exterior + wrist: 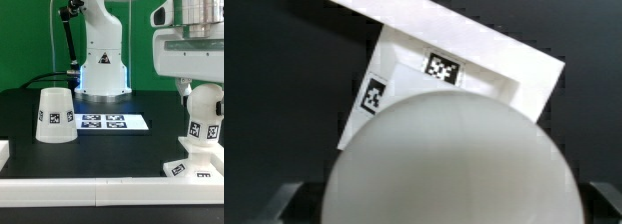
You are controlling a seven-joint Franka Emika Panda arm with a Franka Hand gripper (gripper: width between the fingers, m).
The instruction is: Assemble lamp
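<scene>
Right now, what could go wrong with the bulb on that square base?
1. The fingers seem to hold the bulb by its smooth round head, so it might slip or tip.
2. In the wrist view the bulb hides the spot where it meets the base, so it could go in crooked without that camera showing it.
3. The base sits against the white rail; a push away from the rail might slide it.

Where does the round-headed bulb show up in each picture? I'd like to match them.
Exterior view: the bulb is at the exterior view's right, upright over the base.
Wrist view: the bulb looms large in the foreground, with the base behind it.
Shared landmark: the tagged base.
</scene>
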